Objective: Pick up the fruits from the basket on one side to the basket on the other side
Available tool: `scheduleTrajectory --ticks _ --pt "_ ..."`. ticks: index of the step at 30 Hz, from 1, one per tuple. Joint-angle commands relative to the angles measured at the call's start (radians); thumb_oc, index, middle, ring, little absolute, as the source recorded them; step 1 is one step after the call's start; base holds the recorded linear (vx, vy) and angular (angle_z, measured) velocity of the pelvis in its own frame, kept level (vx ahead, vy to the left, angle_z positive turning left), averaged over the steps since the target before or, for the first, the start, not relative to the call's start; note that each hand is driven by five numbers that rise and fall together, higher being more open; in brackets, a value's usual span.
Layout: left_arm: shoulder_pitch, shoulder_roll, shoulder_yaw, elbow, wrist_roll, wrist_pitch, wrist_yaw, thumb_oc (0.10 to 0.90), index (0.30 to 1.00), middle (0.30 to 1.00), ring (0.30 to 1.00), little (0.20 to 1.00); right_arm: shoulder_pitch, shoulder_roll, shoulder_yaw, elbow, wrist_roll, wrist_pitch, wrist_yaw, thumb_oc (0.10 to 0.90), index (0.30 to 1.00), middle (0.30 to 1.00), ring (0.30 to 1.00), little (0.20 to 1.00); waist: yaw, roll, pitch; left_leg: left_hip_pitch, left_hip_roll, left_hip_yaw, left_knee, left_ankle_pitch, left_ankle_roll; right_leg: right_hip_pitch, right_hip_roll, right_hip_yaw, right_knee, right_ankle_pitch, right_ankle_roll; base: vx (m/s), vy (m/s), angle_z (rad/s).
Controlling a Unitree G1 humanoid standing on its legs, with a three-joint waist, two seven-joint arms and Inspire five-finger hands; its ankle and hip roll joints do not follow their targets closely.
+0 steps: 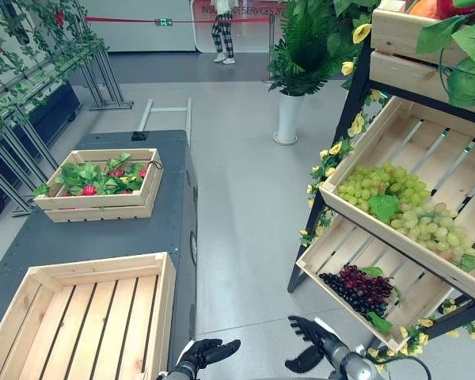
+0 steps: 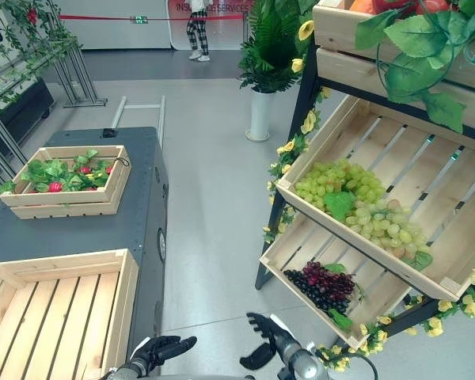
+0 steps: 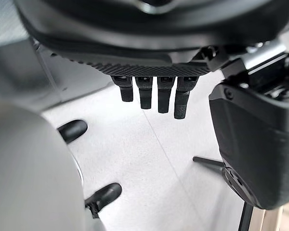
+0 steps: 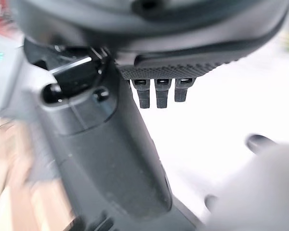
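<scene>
- Black and dark red grapes lie in the lower slatted wooden crate of the black shelf rack; green grapes fill the crate above.
- Right hand hangs low just before that crate, fingers relaxed, holding nothing.
- Left hand hangs beside the dark desk, open, empty.
- Empty light wooden crate sits on the desk's near end.

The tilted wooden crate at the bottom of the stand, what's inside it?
The lowest wooden crate holds one black and one dark red bunch of grapes with green leaves; its upper part is hidden under the green-grape crate.
</scene>
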Motion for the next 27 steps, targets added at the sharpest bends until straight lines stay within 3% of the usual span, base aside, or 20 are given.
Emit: scheduleTrajectory --ticks 1,5,27 --pt "-0.097 -0.017 -0.044 0.071 0.03 -0.05 -0.04 0.8 0.9 0.9 0.9 0.9 -0.09 0.036 -0.056 0.058 0.073 -0.014 -0.069 0.8 0.9 0.9 0.9 0.9 0.008 0.015 0.028 0.048 -0.058 -0.016 0.01 -0.145 0.024 0.049 0.032 -0.038 0.041 -0.098 -0.004 0.04 0.021 0.0" --pt "-0.091 -0.02 -0.053 0.072 0.029 -0.055 -0.044 0.8 0.9 0.9 0.9 0.9 -0.094 0.042 -0.055 0.111 0.007 0.006 -0.046 0.8 0.9 0.9 0.9 0.9 0.011 0.024 0.025 0.046 -0.062 -0.028 0.01 -0.146 0.025 0.052 0.033 -0.036 0.039 -0.101 -0.006 0.04 0.018 0.01" --pt "-0.083 -0.003 -0.063 0.062 0.054 -0.057 -0.054 0.8 0.9 0.9 0.9 0.9 -0.106 0.056 -0.033 0.134 0.041 -0.008 0.005 0.8 0.9 0.9 0.9 0.9 0.052 0.017 0.034 0.025 -0.075 -0.087 0.01 -0.137 0.023 0.065 0.026 -0.086 0.025 -0.104 -0.008 0.02 -0.001 0.08"
